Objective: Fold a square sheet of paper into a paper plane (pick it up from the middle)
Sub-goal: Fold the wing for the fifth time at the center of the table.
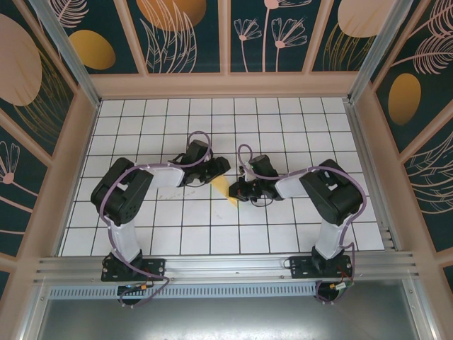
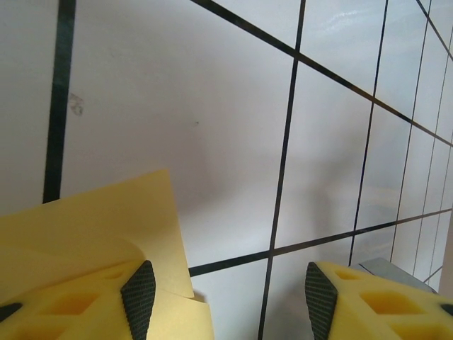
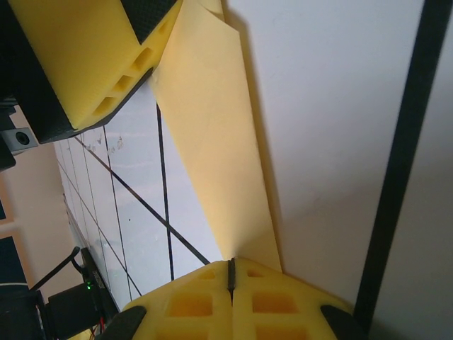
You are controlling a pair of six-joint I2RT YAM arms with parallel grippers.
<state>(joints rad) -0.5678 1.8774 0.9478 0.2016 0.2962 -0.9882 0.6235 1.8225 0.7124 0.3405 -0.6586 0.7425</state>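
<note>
Paper (image 3: 212, 142) looks thin, matte yellow, creased lengthwise

top view high, looking down on table (image 1: 212, 234), wrist views close, sharing paper (image 3: 219, 142)

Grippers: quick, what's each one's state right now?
Left gripper: open, gripping nothing.
Right gripper: closed, pinching the yellow paper sheet.
</note>
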